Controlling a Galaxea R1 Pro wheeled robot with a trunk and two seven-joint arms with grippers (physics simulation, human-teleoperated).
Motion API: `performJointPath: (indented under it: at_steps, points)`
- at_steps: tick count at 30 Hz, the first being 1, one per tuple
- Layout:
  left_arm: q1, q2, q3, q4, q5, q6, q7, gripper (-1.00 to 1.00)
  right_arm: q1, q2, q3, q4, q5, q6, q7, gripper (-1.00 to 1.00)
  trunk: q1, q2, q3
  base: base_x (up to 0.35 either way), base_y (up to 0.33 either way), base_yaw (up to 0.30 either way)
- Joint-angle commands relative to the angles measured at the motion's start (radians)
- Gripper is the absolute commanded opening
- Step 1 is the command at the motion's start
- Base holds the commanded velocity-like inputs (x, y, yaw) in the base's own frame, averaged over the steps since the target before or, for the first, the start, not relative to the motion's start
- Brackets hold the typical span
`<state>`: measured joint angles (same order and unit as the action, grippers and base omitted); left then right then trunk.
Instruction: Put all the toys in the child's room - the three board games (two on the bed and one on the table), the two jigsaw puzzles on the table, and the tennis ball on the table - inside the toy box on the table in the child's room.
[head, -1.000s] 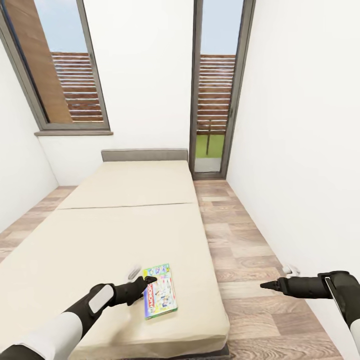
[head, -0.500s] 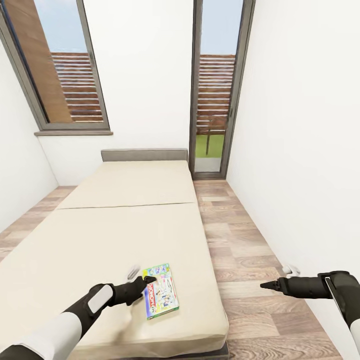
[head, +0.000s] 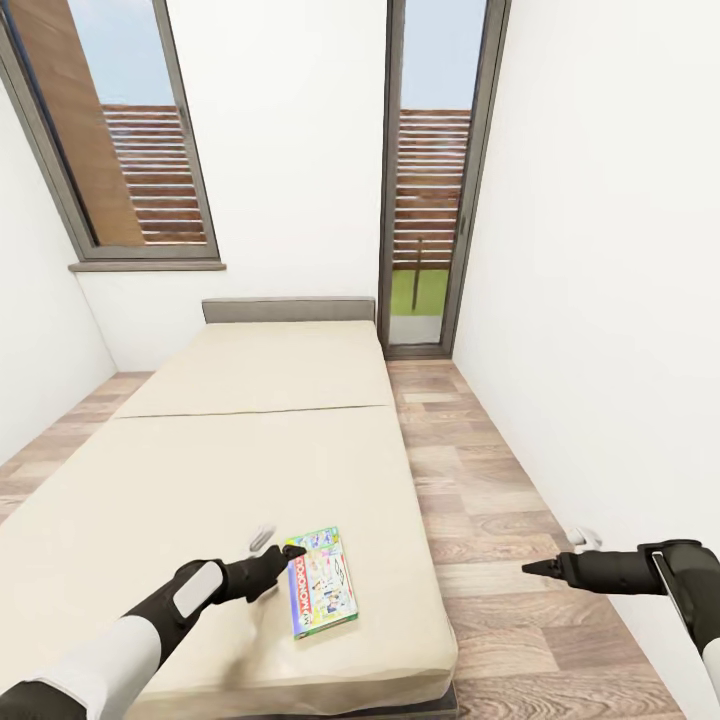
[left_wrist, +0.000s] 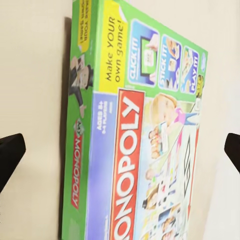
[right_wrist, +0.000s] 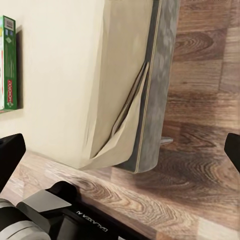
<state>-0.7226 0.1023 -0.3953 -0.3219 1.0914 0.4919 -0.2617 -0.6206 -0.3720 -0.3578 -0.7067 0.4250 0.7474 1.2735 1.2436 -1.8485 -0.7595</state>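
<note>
Two dark fingertips (left_wrist: 11, 155) of the left gripper (head: 285, 557) are seen spread wide in the left wrist view, nothing being held between them; the Monopoly board game (head: 321, 581) is framed in the gap, lying flat on the bed (head: 250, 440); in the head view the gripper is placed just beside the box's left edge, though contact cannot be judged; the box is found near the bed's foot, toward its right side; the right gripper (head: 535, 569) is held out over the wooden floor (head: 480, 500), well apart from the bed, its fingers likewise set wide with nothing gripped; beyond the bed a grey headboard (head: 289, 309), a window (head: 130, 150) and a glass door (head: 430, 200) are shown.
</note>
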Motion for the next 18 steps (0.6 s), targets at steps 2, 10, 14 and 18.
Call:
performJointPath:
  at_steps: [2, 10, 14, 18]
  points:
    - [-0.002, 0.001, -0.005, 0.0, 0.002, -0.001, -0.001, 1.0, -0.001, 0.0, -0.005, -0.004, 0.009, 0.007, 0.009, 1.0, 0.0, 0.0, -0.001, 0.0, 0.0, 0.0]
    - [-0.002, 0.0, -0.008, 0.0, 0.001, -0.047, -0.003, 1.0, 0.0, -0.003, -0.006, -0.013, 0.006, 0.008, 0.01, 1.0, 0.0, 0.0, -0.001, 0.0, 0.0, -0.124]
    - [-0.001, 0.0, -0.009, 0.0, 0.001, -0.056, -0.004, 1.0, 0.0, -0.004, -0.006, -0.014, 0.006, 0.008, 0.01, 1.0, 0.0, 0.0, -0.001, 0.0, 0.0, -0.249]
    - [-0.001, 0.0, -0.01, 0.0, 0.001, -0.073, -0.006, 1.0, -0.001, -0.004, -0.006, -0.014, 0.006, 0.008, 0.01, 1.0, 0.0, 0.0, -0.001, 0.0, 0.0, -0.129]
